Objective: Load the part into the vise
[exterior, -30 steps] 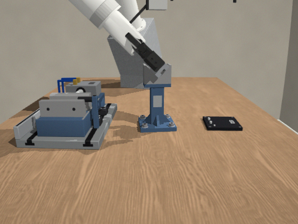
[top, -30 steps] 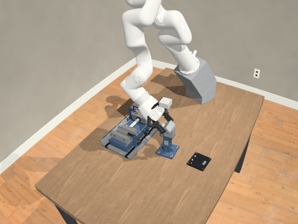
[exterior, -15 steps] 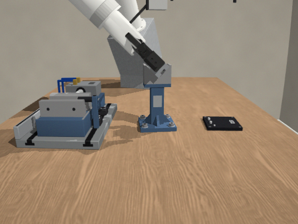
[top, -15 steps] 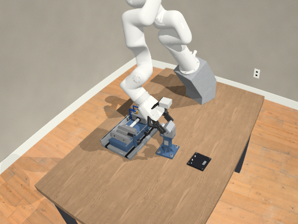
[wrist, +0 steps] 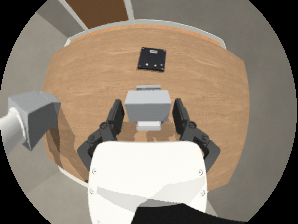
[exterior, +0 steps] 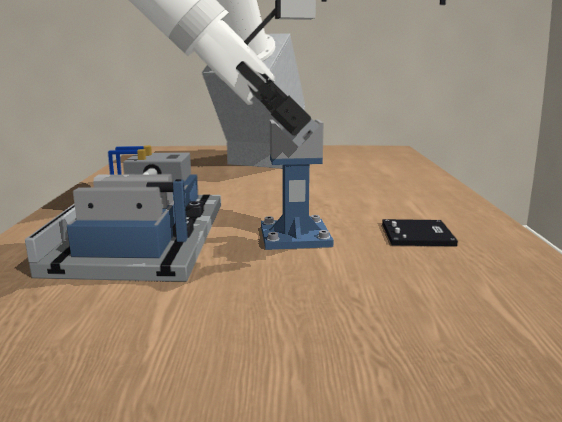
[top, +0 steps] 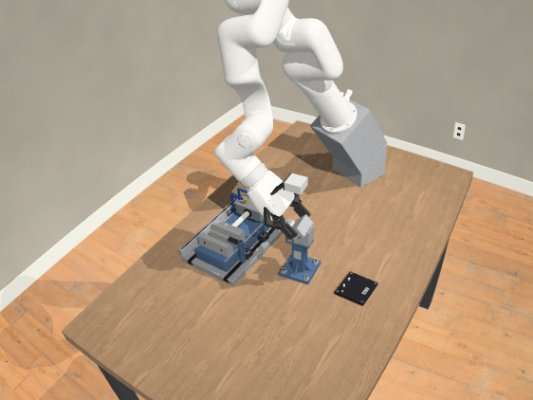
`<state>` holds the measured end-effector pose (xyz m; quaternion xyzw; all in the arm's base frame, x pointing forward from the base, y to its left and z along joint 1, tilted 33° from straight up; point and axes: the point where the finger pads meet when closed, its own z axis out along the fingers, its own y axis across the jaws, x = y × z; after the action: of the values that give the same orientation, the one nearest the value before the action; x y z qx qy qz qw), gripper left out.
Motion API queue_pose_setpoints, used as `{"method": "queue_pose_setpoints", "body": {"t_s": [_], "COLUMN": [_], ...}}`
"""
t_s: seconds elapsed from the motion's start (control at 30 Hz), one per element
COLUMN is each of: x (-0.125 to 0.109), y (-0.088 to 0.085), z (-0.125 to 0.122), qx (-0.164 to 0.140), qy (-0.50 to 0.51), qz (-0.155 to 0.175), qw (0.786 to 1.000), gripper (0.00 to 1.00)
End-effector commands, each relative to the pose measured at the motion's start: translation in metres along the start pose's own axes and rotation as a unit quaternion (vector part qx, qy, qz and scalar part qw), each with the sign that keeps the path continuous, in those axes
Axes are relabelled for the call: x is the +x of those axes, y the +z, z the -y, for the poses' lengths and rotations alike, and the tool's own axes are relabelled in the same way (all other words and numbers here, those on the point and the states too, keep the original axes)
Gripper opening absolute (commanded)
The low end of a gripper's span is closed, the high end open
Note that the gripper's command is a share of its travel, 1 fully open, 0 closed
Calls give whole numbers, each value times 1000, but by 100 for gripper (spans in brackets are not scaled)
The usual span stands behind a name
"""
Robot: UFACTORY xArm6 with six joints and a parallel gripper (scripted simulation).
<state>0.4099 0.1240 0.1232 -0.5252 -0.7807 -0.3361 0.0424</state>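
The part (wrist: 148, 106) (exterior: 298, 144), a grey block, rests tilted in the grey V-block on top of the blue pedestal (exterior: 296, 203). It also shows in the exterior view (exterior: 306, 135). My gripper (wrist: 148, 105) (exterior: 294, 120) is open, with one finger on each side of the part and not clamped on it; it comes down at a slant from the upper left. The black infeed plate (exterior: 419, 232) lies to the right of the pedestal with no block on it. The vise (exterior: 125, 215) stands open at the left, with nothing between its jaws.
The air cylinder with blue hoses (exterior: 150, 162) sits at the back of the vise. The arm's grey base block (top: 353, 147) stands at the far side of the table. My forearm hangs over the vise's right end (top: 256, 190).
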Motion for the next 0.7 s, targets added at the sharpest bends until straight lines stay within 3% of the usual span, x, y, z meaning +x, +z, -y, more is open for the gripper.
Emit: {"method": "queue_pose_setpoints", "body": {"t_s": [0.0,0.67], "x": [0,-2], "y": [0,2], "z": [-1,0], "qx": [-1,-1], "qy": [-1,-1], "qz": [0,8], "qw": [1000,1000], "gripper": [89,89]}}
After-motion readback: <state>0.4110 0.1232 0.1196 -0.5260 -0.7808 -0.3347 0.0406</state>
